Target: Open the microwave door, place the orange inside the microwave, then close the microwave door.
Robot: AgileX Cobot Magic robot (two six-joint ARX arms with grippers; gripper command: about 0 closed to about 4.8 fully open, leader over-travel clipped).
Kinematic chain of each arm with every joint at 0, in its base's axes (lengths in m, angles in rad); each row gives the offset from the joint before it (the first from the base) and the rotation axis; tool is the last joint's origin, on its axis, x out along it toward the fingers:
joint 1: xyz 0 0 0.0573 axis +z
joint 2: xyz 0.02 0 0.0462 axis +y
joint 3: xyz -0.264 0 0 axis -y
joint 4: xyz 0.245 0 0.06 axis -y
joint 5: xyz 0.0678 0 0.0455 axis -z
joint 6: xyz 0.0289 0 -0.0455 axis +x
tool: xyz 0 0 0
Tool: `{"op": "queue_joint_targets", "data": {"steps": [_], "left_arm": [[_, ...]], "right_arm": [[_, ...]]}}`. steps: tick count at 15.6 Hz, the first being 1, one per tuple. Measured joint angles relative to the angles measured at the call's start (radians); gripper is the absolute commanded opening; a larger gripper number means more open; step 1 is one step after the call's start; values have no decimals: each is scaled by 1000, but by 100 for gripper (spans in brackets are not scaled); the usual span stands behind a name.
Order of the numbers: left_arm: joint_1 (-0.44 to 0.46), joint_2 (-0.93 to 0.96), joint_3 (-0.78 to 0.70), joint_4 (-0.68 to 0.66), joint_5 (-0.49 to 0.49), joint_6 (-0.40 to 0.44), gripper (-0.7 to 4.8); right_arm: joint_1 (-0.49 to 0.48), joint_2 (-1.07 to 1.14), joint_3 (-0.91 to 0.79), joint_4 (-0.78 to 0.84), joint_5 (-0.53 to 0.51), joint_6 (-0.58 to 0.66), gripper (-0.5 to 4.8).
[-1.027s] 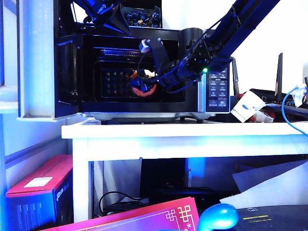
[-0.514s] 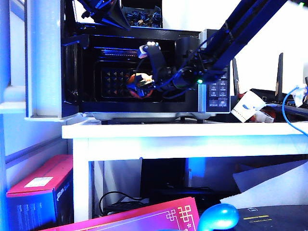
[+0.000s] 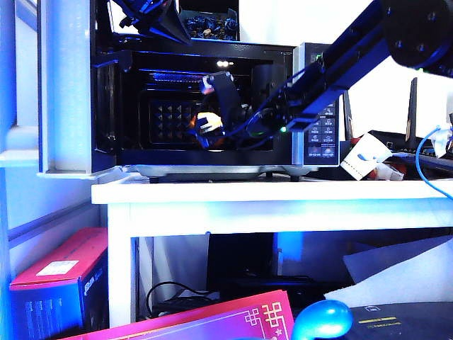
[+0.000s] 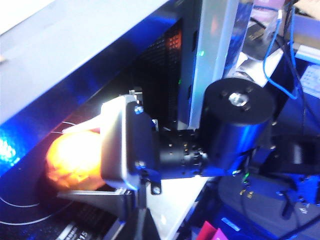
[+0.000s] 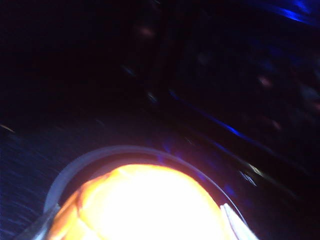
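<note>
**Orange between the right tool's fingers inside the microwave**

The microwave door (image 3: 67,88) stands swung open at nine o'clock of the cavity. The left tool (image 3: 152,15) sits at eleven o'clock, above the microwave (image 3: 212,106); whether it is open I cannot tell. The right tool (image 3: 204,126) reaches into the cavity, its fingers (image 5: 235,225) spread wide around the orange (image 5: 145,205), which sits over the turntable ring on the cavity floor.
</note>
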Motion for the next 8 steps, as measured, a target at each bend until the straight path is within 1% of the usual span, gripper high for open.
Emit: {"op": "queue_joint_targets", "data": {"steps": [1,2,6,8], "left_arm": [[0,0,0,-2,1,-5,-5],[0,0,0,-2,1,-6,-5],[0,0,0,-3,1,-12,-5],[0,0,1,-5,1,-13,-5]], "right_arm": [[0,6,0,1,21,0,382],[0,6,0,2,25,0,476],[0,6,1,-1,55,-1,479],[2,-12,1,-76,55,-2,479]]}}
